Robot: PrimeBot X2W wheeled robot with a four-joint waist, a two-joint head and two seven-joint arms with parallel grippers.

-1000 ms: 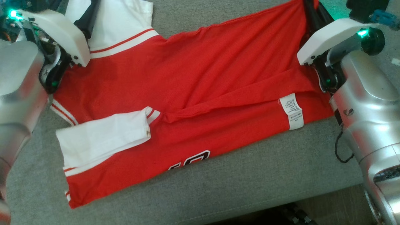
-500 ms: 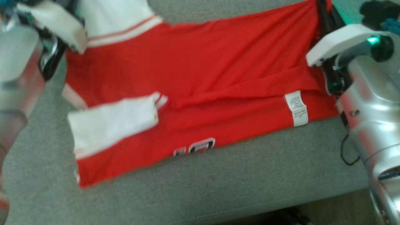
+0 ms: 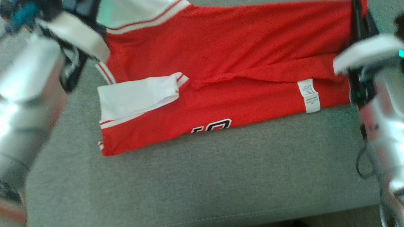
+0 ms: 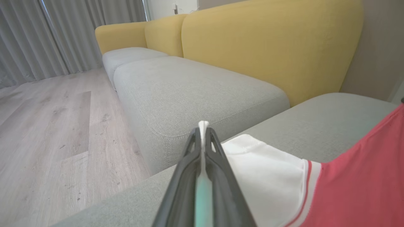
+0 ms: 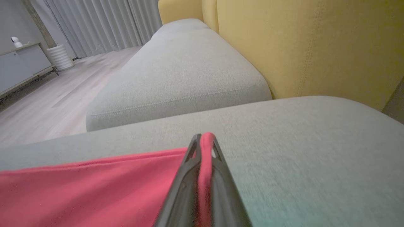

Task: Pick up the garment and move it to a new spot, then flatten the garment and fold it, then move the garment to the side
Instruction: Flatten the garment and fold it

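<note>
- Red cloth with white sleeves: the jersey (image 3: pixel 240 53) lies across the grey seat cushion (image 3: pixel 202 176). Its near sleeve (image 3: pixel 139 94) is tucked over the body and the care label (image 3: pixel 309 96) is turned up, so one fold looks made already. My left forearm (image 3: pixel 28 94) and right forearm (image 3: pixel 383 126) reach up either side toward its far corners. The head view is blurred.
- I judge the step in hand to be folding the far edge over toward me. To do it well I should travel both hands level and together, holding the edge taut between them. Then I lay it along the near edge and let go only once it lies flat.
- Left wrist view: my left gripper (image 4: pixel 203 132) has its fingers pressed together on a strip of white cloth at the far sleeve (image 4: pixel 265 170). It points nearly level, lifted well over the cushion, toward the yellow backrest (image 4: pixel 268 47).
- Right wrist view: my right gripper (image 5: pixel 203 140) pinches a ridge of the red fabric, which runs off to that view's left. The fingers lie nearly flat, lifted well above the cushion.
</note>
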